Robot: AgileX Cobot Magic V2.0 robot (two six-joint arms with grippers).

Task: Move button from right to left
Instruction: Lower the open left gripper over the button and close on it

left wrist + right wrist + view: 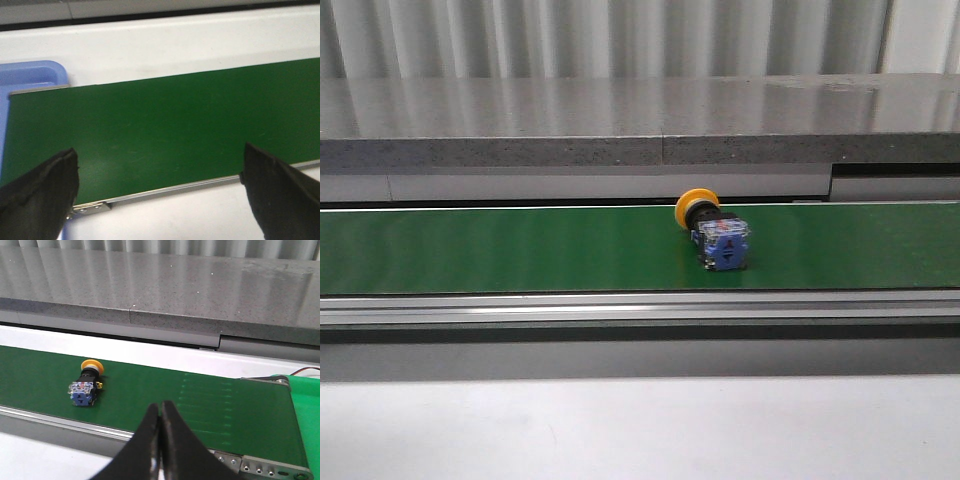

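The button [715, 233] lies on its side on the green belt [520, 250], a little right of the middle, its yellow cap toward the back and its blue-and-clear block toward the front. In the right wrist view the button [85, 385] lies off to one side of my right gripper [160, 412], which is shut with nothing in it above the belt's near edge. My left gripper [160, 170] is open over the belt's end [150, 130], with nothing between its black fingers [40, 195]. Neither gripper shows in the front view.
A grey stone-like ledge [640, 125] runs behind the belt. An aluminium rail [640, 305] borders the belt's front. A blue tray [30, 75] sits beyond the belt's end in the left wrist view. Bolted end plates [260, 467] close the belt near my right gripper.
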